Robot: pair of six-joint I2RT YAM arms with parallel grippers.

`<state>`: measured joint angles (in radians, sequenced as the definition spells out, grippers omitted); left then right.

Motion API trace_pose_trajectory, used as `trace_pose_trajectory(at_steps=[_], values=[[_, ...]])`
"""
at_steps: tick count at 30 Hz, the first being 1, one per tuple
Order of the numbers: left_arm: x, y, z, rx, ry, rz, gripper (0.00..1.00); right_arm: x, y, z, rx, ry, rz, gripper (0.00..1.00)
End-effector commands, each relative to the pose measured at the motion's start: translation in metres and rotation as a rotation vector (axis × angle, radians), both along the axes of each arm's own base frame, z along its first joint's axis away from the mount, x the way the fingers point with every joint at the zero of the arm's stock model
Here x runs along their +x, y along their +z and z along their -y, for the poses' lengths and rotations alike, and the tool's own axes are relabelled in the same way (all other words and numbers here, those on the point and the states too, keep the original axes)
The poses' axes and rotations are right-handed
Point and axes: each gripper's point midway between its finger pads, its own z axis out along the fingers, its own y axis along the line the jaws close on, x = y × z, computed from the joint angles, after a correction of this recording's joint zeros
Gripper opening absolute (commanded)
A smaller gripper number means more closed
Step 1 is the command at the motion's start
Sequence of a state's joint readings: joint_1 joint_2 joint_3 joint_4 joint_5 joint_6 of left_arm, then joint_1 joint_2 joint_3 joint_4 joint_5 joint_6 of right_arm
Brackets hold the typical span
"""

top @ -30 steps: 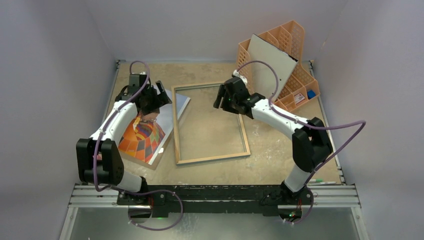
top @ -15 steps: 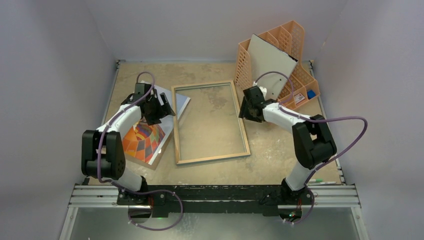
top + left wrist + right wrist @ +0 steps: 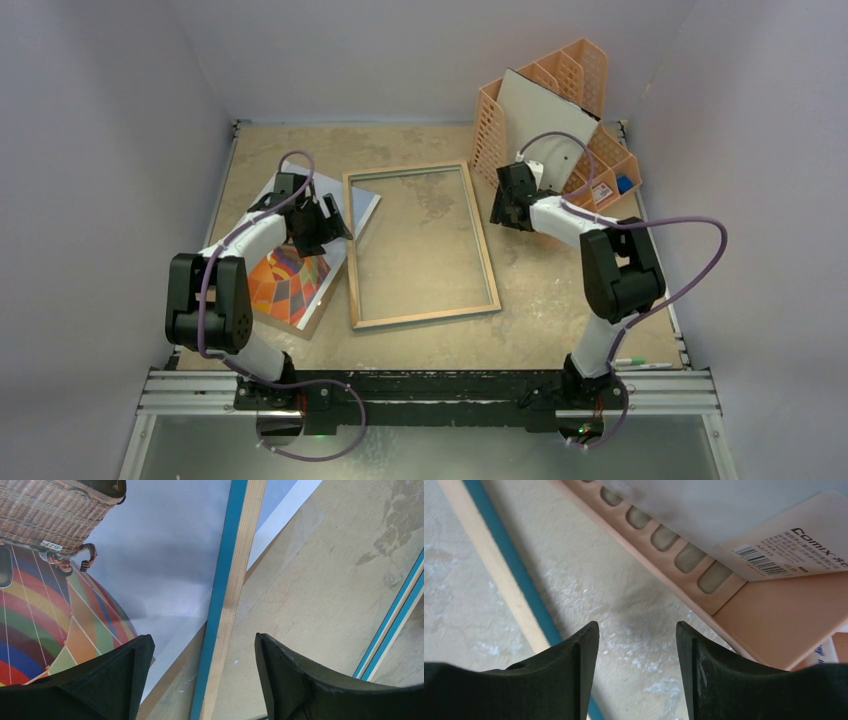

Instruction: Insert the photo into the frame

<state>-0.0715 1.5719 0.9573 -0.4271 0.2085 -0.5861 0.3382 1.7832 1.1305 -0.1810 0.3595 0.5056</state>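
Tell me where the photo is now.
In the top view the photo lies flat on the table's left side, under the left arm, its far right corner tucked beneath the frame's left rail.

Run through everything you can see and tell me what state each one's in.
frame, flat, wood side up, no photo inside.
photo, flat, face up, corner under the frame's rail.
left gripper, open, empty, above the frame's rail.
right gripper, open, empty.
orange organiser, upright.
grey-white board, leaning in the organiser.
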Motion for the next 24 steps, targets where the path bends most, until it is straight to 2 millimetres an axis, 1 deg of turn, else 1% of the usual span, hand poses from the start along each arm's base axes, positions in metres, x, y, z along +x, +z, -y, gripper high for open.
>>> trace_pose_trajectory(at_steps=[1, 3, 4, 7, 9, 11, 12, 15, 17, 21, 24], values=[[0.007, 0.005, 0.002, -0.004, -0.005, 0.038, 0.77, 0.028, 0.017, 0.039, -0.08, -0.086, 0.075, 0.6], [0.006, 0.004, 0.003, -0.005, -0.008, 0.036, 0.77, 0.03, 0.02, 0.046, -0.082, -0.107, 0.078, 0.59], [0.005, 0.004, 0.003, -0.007, -0.009, 0.034, 0.77, 0.03, 0.023, 0.046, -0.077, -0.106, 0.081, 0.59], [0.003, 0.002, 0.005, -0.017, -0.018, 0.03, 0.77, 0.028, 0.033, 0.038, -0.023, -0.081, 0.107, 0.6], [0.002, 0.0, 0.006, -0.021, -0.021, 0.025, 0.77, 0.023, 0.034, 0.031, 0.014, -0.054, 0.11, 0.62], [0.002, -0.001, 0.008, -0.026, -0.027, 0.026, 0.77, 0.016, 0.034, 0.017, 0.081, 0.01, 0.1, 0.64], [0.002, -0.001, 0.01, -0.03, -0.031, 0.026, 0.77, 0.012, 0.033, 0.006, 0.127, 0.062, 0.093, 0.65], [0.003, -0.002, 0.013, -0.041, -0.04, 0.027, 0.77, -0.008, 0.023, -0.019, 0.233, 0.165, 0.044, 0.68], [0.003, -0.003, 0.015, -0.051, -0.046, 0.025, 0.77, -0.02, 0.017, -0.031, 0.273, 0.209, 0.014, 0.69], [0.002, -0.005, 0.016, -0.055, -0.045, 0.02, 0.76, -0.039, 0.008, -0.053, 0.295, 0.286, -0.018, 0.7], [0.003, -0.002, 0.009, -0.019, -0.024, 0.029, 0.76, -0.048, 0.0, -0.062, 0.267, 0.309, -0.046, 0.7]])
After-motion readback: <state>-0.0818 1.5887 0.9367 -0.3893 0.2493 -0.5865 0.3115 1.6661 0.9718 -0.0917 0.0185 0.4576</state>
